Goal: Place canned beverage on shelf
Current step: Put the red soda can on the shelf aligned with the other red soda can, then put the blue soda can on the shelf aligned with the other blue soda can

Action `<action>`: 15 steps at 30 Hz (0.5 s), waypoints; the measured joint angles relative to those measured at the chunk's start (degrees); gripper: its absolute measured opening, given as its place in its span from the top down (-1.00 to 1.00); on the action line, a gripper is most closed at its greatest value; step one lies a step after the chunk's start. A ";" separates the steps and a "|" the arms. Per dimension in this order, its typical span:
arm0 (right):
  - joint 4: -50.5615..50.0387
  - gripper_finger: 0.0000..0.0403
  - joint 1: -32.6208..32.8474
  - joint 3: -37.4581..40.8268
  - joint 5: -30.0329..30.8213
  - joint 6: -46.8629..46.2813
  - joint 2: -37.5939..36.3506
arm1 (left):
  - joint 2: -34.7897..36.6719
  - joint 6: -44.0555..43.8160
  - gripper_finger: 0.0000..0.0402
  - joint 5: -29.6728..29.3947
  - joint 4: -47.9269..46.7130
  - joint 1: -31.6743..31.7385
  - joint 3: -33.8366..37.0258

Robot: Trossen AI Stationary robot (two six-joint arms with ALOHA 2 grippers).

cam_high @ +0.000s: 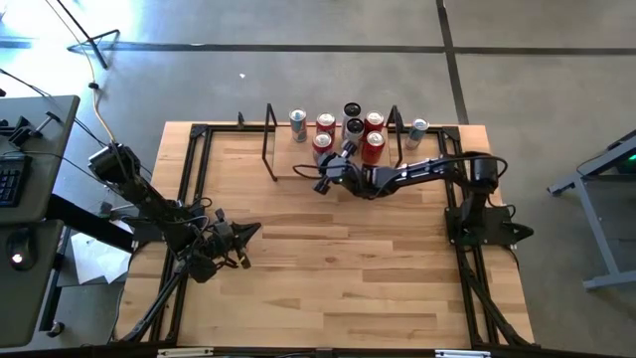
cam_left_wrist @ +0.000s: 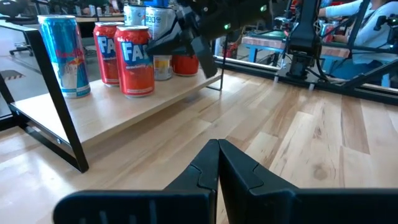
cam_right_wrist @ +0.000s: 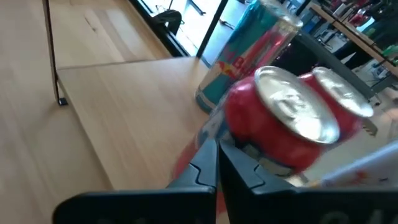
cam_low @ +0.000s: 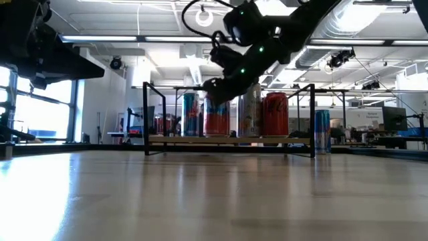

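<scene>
red aluminium can (cam_right_wrist: 283,127) on the light-wood shelf (cam_high: 298,164) looks light, smooth, dentable; grip mid-body. right hand (cam_high: 325,180) pinched together, empty.

Grey concrete floor (cam_high: 556,89) with dark seams; black desk (cam_high: 30,199) at left edge; ceiling strip lights (cam_low: 134,39) and ducting (cam_low: 374,27) overhead; bright window (cam_low: 40,110) at left.
</scene>
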State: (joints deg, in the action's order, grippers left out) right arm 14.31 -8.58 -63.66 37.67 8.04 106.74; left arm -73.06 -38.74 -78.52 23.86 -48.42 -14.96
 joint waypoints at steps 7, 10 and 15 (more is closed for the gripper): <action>-10.17 1.00 2.89 0.00 0.66 -0.14 -7.95 | 0.00 0.87 1.00 1.37 0.02 0.04 -0.02; -16.87 1.00 5.02 0.00 0.68 -2.08 -12.07 | 0.00 0.87 1.00 1.41 0.02 0.02 -0.02; -20.57 1.00 10.35 5.35 1.79 -5.08 -18.54 | 0.00 1.11 1.00 1.75 0.04 0.02 -0.02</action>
State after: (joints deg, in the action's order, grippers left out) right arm -6.26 1.77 -58.31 39.46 2.96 88.19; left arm -73.06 -37.63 -76.77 23.89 -48.40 -14.98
